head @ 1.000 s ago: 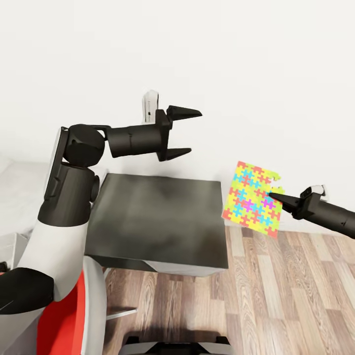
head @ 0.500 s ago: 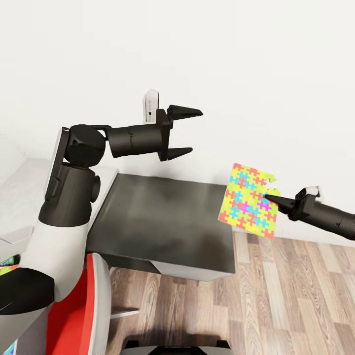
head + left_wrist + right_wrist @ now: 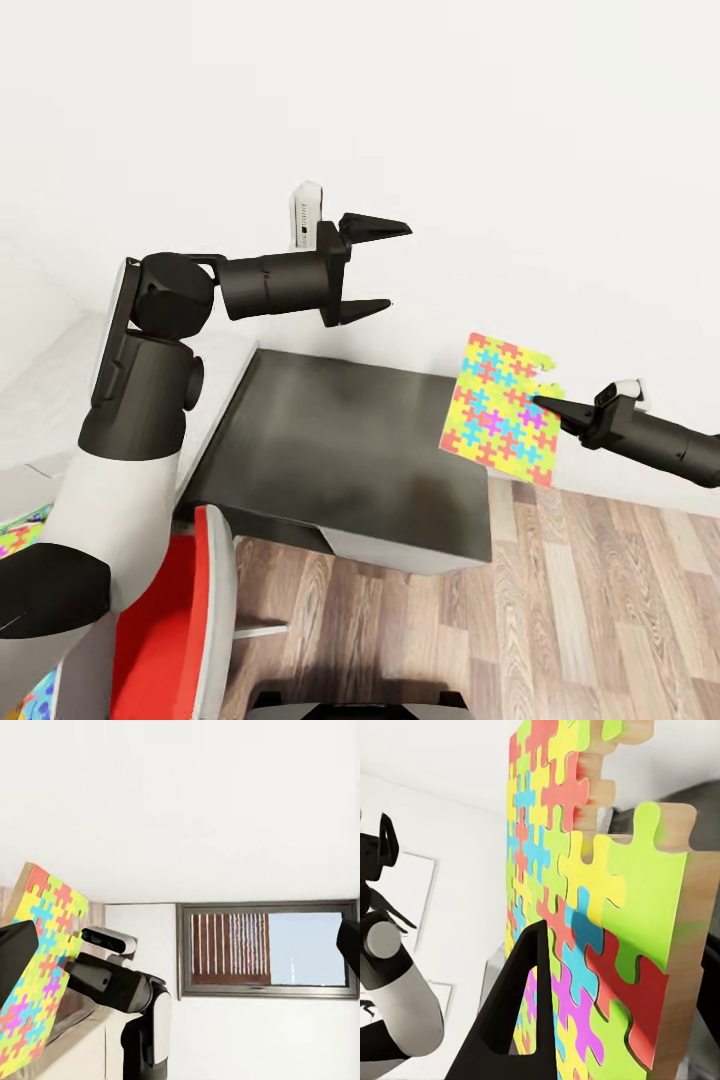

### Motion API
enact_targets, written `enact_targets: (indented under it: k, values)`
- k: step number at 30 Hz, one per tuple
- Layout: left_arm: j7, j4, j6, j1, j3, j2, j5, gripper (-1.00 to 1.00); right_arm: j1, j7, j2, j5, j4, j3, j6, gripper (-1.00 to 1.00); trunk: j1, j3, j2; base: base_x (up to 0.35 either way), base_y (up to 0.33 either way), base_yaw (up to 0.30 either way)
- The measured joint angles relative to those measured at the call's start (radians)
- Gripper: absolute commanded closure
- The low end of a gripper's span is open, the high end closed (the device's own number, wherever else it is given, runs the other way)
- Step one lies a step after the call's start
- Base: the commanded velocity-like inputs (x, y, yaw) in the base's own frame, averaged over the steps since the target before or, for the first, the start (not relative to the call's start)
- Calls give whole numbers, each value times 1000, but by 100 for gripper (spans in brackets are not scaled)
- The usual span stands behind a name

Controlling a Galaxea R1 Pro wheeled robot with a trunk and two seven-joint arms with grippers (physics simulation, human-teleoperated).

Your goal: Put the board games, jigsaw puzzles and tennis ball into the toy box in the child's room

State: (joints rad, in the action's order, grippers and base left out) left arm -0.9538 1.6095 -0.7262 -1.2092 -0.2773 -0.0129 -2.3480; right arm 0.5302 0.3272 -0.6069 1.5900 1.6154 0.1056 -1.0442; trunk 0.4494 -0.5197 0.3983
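Your right gripper (image 3: pixel 541 402) pinches the edge of a jigsaw puzzle (image 3: pixel 498 408), holding it upright in the air beside the dark cabinet (image 3: pixel 350 450), above the wood floor (image 3: pixel 600 610). Your left gripper (image 3: pixel 378 268) hangs empty, fingers spread wide.

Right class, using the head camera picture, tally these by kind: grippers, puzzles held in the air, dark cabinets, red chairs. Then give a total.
Grippers: 2, the left gripper and the right gripper
puzzle held in the air: 1
dark cabinet: 1
red chair: 1
Total: 5
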Motion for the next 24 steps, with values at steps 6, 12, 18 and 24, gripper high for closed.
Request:
enact_targets:
  k: [6,12,18,24]
  values:
    - [0,0,0,0,0,0,0,-100,5,0,0,-1,0,-1,0,100,0,0,0,0,0,262]
    - [2,0,-1,0,3,1,0,-100,15,0,-1,0,0,-2,0,100,0,0,0,0,0,281]
    - [1,0,0,-8,20,7,0,-100,44,0,-8,36,0,-2,0,100,0,0,0,0,0,288]
    - [-1,-2,-1,-10,79,13,0,-100,82,-7,-18,118,0,-3,0,100,0,0,0,0,0,291]
